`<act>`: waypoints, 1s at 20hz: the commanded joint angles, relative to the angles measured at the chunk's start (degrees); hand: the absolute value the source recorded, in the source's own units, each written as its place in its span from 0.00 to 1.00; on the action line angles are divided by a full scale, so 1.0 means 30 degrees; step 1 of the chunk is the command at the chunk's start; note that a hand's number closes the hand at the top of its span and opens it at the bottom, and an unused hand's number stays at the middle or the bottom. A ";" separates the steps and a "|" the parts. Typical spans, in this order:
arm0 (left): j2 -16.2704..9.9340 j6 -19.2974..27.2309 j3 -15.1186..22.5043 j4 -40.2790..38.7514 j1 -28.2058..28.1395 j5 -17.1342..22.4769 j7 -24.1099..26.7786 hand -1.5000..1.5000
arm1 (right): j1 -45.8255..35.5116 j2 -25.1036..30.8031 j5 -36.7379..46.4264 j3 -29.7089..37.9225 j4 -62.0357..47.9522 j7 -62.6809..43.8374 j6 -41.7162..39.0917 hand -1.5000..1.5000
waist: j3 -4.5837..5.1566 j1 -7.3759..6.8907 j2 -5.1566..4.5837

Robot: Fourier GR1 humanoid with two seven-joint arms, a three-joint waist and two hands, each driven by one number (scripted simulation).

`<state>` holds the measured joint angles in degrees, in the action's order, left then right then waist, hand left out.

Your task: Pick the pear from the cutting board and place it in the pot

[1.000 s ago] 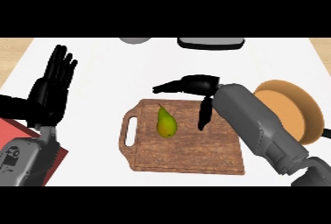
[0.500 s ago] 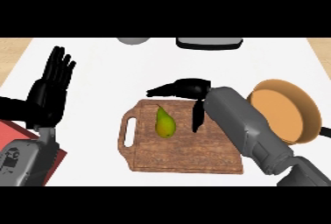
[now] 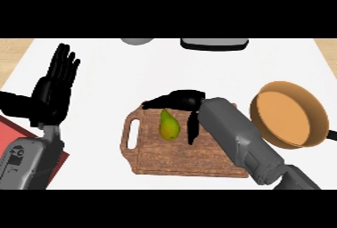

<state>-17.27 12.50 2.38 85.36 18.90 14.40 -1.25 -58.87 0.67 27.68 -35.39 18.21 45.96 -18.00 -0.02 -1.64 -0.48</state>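
White counter (image 3: pixel 197 71): pear (image 3: pixel 169 124) on cutting board (image 3: pixel 178 153), between right robot hand (image 3: pixel 182 100) spread fingers.

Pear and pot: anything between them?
Yes. In the head view the right hand and its forearm lie between the pear and the pot, over the cutting board.

Right hand (image 3: pixel 181 99) spread open, fingers pointing left; left hand (image 3: pixel 56 87) upright, open.
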 commanded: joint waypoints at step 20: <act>0.0606 -0.0753 -0.0630 0.0911 -0.1238 -0.0797 0.0065 0.50 | 0.2458 -0.0200 -0.0912 -0.2743 0.3866 0.1336 0.2057 1.00 | 0.0001 0.0004 0.0074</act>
<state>-15.45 10.52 0.67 86.15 17.53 12.64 -0.72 -52.82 1.31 26.16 -43.79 28.83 50.59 -12.56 0.24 -1.87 -0.03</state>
